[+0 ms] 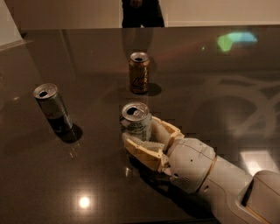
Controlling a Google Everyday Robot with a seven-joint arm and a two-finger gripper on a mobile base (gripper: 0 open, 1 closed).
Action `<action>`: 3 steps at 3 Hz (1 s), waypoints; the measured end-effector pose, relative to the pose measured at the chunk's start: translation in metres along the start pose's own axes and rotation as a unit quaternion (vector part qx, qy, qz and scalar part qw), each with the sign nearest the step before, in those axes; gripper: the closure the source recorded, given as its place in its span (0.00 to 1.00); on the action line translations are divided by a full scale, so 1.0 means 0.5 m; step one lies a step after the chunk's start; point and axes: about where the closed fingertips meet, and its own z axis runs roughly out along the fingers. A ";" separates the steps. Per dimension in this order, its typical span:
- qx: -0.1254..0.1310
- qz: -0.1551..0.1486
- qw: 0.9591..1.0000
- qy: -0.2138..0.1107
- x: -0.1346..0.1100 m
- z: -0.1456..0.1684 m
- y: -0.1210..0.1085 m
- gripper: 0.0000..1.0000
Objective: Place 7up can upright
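Observation:
The 7up can (136,119), white-silver with green lettering and a silver top, stands upright at the middle of the dark table (210,87). My gripper (141,132) reaches in from the lower right and is opening around the can's lower body. One cream finger (139,150) is on the can's near side and the other (168,129) is on its right side. The can's base is hidden behind the near finger, so I cannot tell whether it touches the table.
A brown-gold can (139,72) stands upright behind the 7up can. A slimmer silver-and-dark can (53,107) stands to the left. A person (142,13) stands at the table's far edge. The arm (218,179) covers the lower right.

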 end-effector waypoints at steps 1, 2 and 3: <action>-0.001 -0.003 1.000 0.001 -0.002 0.003 0.004 0.13; -0.003 -0.006 1.000 0.002 -0.005 0.005 0.008 0.00; -0.003 -0.006 1.000 0.002 -0.005 0.005 0.008 0.00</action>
